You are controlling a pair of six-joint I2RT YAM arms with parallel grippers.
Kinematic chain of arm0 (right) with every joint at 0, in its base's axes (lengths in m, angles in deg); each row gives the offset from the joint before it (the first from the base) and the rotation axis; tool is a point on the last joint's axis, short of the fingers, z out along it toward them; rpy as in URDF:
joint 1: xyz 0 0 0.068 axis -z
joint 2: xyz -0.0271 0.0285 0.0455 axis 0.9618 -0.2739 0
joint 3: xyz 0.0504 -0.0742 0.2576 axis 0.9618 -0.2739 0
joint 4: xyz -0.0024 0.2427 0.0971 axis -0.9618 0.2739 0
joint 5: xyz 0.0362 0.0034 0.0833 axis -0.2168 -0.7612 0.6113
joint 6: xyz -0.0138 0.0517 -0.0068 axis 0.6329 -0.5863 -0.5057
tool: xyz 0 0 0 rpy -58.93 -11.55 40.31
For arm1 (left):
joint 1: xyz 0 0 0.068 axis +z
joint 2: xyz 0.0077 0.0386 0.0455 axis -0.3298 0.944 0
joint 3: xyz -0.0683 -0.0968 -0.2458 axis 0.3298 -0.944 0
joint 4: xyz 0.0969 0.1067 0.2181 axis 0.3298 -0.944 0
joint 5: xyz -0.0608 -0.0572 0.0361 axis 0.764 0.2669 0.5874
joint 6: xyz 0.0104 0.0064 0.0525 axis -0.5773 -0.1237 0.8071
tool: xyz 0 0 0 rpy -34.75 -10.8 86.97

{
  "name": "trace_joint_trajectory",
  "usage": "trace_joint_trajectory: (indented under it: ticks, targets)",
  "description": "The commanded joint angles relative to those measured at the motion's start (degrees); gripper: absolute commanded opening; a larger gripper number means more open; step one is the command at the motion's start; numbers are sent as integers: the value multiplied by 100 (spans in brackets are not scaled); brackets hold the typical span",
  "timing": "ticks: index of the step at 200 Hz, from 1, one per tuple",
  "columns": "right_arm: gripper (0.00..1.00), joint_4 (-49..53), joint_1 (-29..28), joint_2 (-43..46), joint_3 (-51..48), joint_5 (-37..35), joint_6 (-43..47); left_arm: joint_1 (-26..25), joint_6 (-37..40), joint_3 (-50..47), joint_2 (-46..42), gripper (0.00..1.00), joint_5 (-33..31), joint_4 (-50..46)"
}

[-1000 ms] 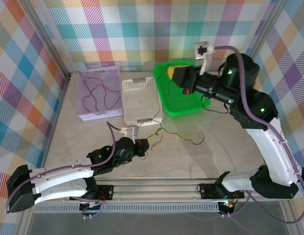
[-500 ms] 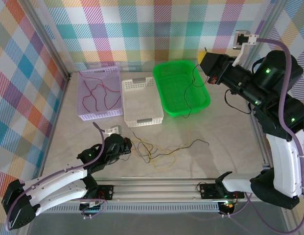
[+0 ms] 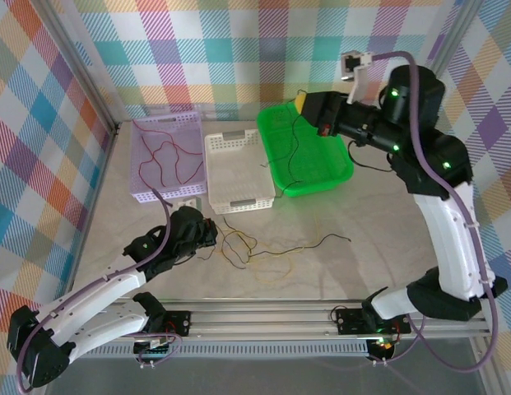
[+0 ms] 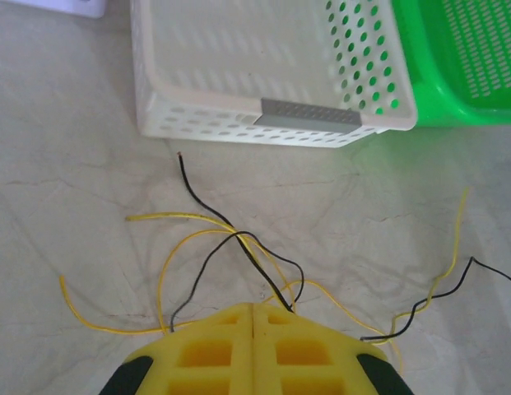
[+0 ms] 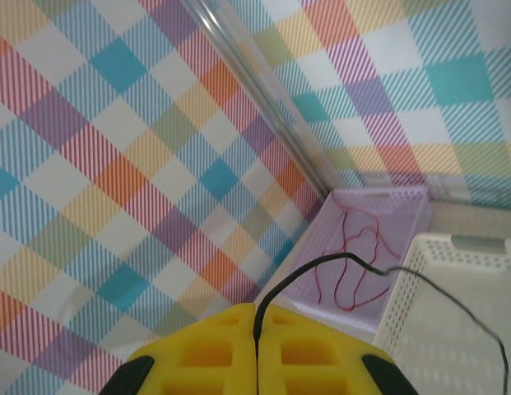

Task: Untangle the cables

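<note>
Swung leftward since the earlier frame, the right gripper (image 3: pixel 308 105) hangs over the green basket (image 3: pixel 317 186) at the table's (image 3: pixel 370 239) 1 o'clock, clamped on a black cable (image 3: pixel 294 152) dangling over it. Toward 6 o'clock the yellow and black cables (image 3: pixel 257 248) lie tangled, with the left gripper (image 3: pixel 209 233) closed at their 9 o'clock edge.

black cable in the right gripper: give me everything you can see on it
The black cable is a very thin, flexible, dark-sheathed wire. One end is pinched between the shut yellow fingers of the right gripper, raised over the green basket. From the fingers it arcs up in a short loop, then hangs in a loose wavy line across the basket towards its front-left corner. Its lower end is too fine to tell what it touches.
</note>
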Motion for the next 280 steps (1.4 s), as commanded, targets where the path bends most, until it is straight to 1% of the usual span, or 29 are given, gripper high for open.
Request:
trace_joint_trajectory:
  ticks: [1, 41, 67, 111, 156, 210, 242, 280]
  targets:
    - [0, -34, 30, -167, 120, 548, -140, 147, 453, 461, 52, 0, 111, -463]
    - [0, -164, 30, -646, 170, 927, -159, 324, 827, 896, 108, 0, 331, -802]
    - [0, -153, 30, -1096, 419, 1153, -159, 346, 981, 1059, 108, 0, 426, -911]
    - [0, -202, 30, -1795, 818, 1293, -96, 355, 1343, 1448, 169, 0, 441, -1311]
    - [0, -209, 30, -2741, 1296, 1456, -64, 364, 1672, 1371, -99, 0, 490, -1384]
    - [0, -295, 30, -3962, 1693, 1418, 79, 364, 1843, 1578, -223, 0, 522, -1652]
    - [0, -336, 30, -4673, 1982, 1519, 17, 364, 1912, 1502, -320, 0, 470, -1724]
    - [0, -306, 30, -5198, 1970, 1242, 174, 358, 1985, 1420, -385, 0, 436, -1711]
